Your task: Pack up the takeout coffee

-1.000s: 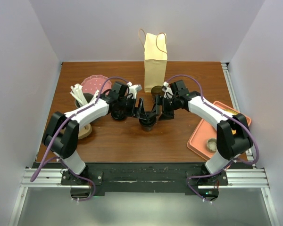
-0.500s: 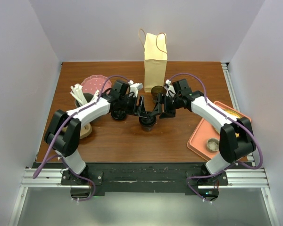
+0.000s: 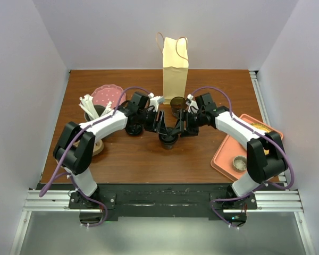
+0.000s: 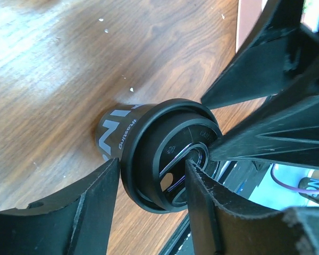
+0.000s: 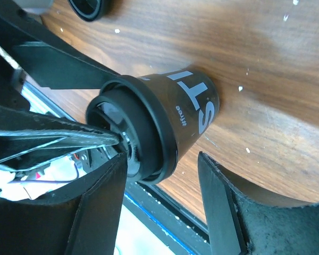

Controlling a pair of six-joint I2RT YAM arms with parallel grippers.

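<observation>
- From above, we see the takeout coffee [image 3: 168, 139] standing upright on the wooden table [image 3: 149, 159]. It is near the table's middle, in front of the paper bag [image 3: 175, 69] and outside it. Both arms meet over it from either side.
- The left wrist camera shows what the overhead hides. The left gripper [image 4: 151, 166] has its jaws spread, with one finger [image 4: 90, 207] beside the lid's rim and the other crossing the lid's top. White lettering runs along the cup's wall.
- That same view catches the other arm's two black fingers entering from the upper right, one tip at the rim and one on the lid.
- The right wrist camera shows the right gripper [image 5: 164, 155] with jaws likewise spread and the cup just beyond its tips. We cannot tell whether any tip presses down.
- Only the overhead takes in the surroundings: a second dark cup [image 3: 177, 102] at the bag's foot, a pink plate [image 3: 107, 94] far left, and an orange tray [image 3: 226, 151] at right.
</observation>
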